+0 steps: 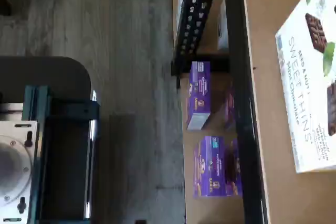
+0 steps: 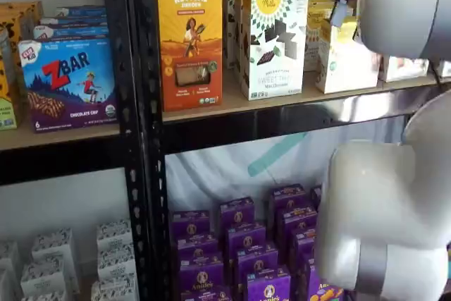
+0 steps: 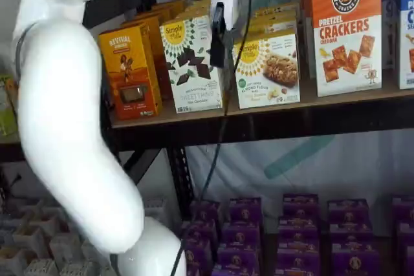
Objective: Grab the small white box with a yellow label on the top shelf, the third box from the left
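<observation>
I see the fingers (image 3: 217, 43) in a shelf view as one dark shape hanging from the white body at top, cable beside them; side-on, so I can't tell if they're clenched or released. They hang in front of the top shelf (image 3: 272, 121), between the choc carton (image 3: 192, 64) at their 9 o'clock and the small box (image 3: 268, 72) at their 3, w/ nothing in them. The small box stands upright on the surface, yellow patch up top, just beside the choc carton and near the crackers carton (image 3: 346, 30) at its 3. In a shelf view (image 2: 345, 58) it's seen corner-on, arm partly over it. Orange carton (image 2: 189, 40) sits at 9 of the choc carton. Wrist view: choc carton (image 1: 310, 82), purple boxes (image 1: 199, 95) on a lower board.
</observation>
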Motion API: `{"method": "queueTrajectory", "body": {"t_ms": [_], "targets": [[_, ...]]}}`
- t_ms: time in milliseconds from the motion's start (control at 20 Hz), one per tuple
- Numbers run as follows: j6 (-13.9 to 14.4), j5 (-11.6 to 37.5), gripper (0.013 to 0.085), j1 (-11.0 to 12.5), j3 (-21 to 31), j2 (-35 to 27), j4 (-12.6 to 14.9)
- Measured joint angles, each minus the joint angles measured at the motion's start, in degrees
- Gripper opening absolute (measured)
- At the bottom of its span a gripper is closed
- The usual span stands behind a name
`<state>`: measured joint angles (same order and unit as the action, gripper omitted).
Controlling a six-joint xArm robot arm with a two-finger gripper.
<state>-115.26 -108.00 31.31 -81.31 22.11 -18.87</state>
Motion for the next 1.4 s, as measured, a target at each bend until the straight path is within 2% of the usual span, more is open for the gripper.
{"method": "queueTrajectory", "body": {"t_ms": [100, 250, 400, 500, 600, 700, 950, 1200, 1400], "targets": [[0.19, 2.26, 0.0850, -0.64, 1.09, 1.01, 0.75], [0.41, 3.82, 0.0850, -0.54, 1.83, 1.63, -0.37], [0.09, 7.00, 0.0850, 0.86, 3.99, 3.20, -4.14], [-0.61, 12.70, 0.0850, 1.73, 7.63, 5.80, -7.32], [-1.50, 18.82, 0.0850, 1.76, 11.00, 7.82, -8.83], [-2.17, 21.83, 0.0850, 1.32, 11.89, 7.90, -8.10], [-3.03, 24.63, 0.0850, 0.45, 10.31, 4.48, -5.69], [-2.84, 23.25, 0.0850, -0.55, 5.49, -1.38, -2.04], [-2.73, 22.34, 0.0850, -0.94, 2.40, -5.09, -0.49]]}}
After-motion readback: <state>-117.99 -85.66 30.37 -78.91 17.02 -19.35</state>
